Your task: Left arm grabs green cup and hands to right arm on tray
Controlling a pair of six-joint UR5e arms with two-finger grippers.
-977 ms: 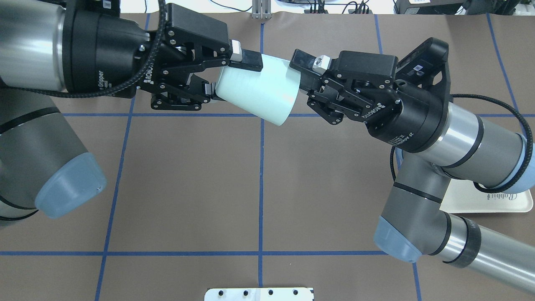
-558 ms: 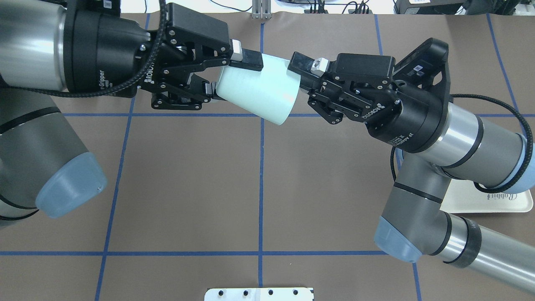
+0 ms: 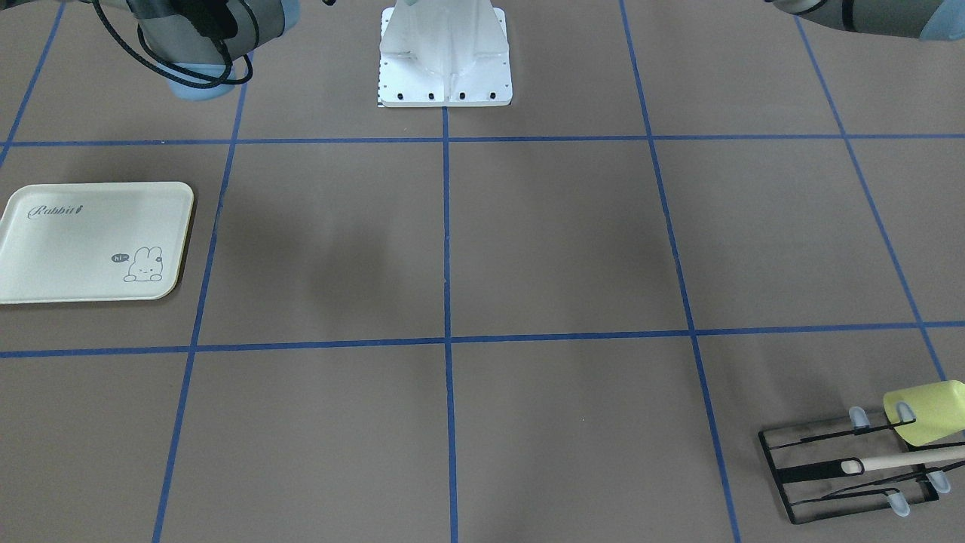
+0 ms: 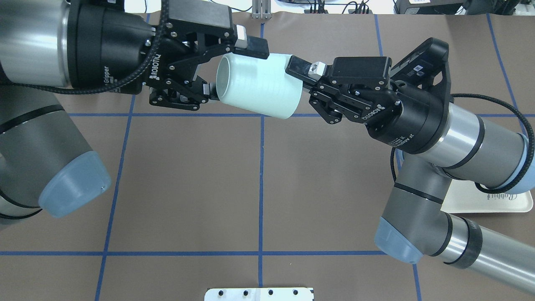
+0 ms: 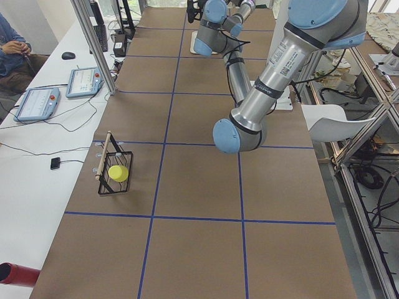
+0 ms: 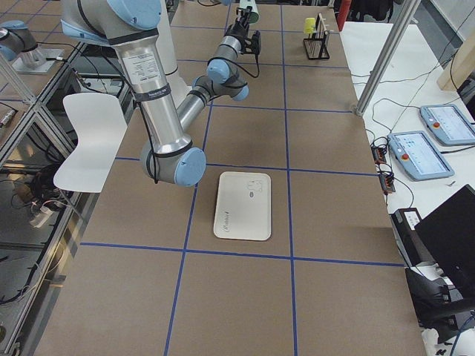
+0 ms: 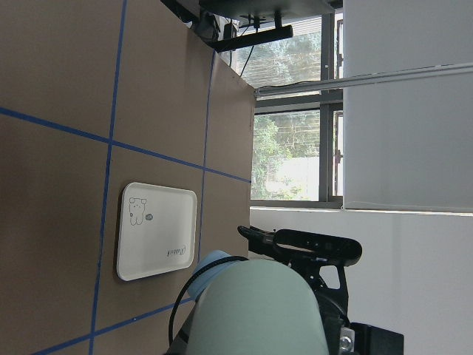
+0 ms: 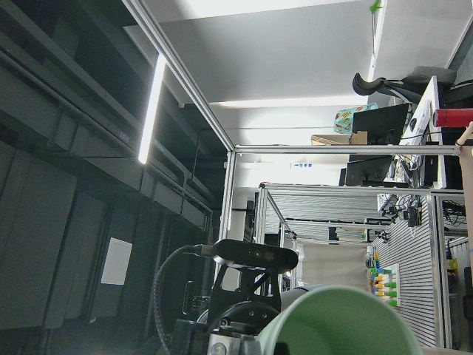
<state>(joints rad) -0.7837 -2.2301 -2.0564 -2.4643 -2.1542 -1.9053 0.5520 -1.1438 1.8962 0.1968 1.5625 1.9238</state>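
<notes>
The pale mint green cup (image 4: 261,85) hangs on its side high above the table, between the two grippers, with its mouth turned toward my right gripper. That gripper is open; its fingers straddle the base end. My right gripper (image 4: 301,85) is shut on the cup's other end, one finger (image 4: 297,67) on top and the other hidden inside the cup. The cup (image 7: 255,310) fills the bottom of the left wrist view and the cup (image 8: 340,325) shows low in the right wrist view. The cream tray (image 3: 90,241) lies flat under my right arm, and the tray (image 4: 468,201) is mostly covered overhead.
A black wire rack (image 3: 852,467) holding a yellow-green cup (image 3: 931,411) and a wooden stick stands at the far corner on my left side. The white mounting base (image 3: 445,60) sits by the robot. A seated person (image 5: 12,47) is at a side desk.
My left gripper's fingers have spread apart off the cup. The cup has tipped in the right gripper's hold, so its base now shows toward the left gripper.
</notes>
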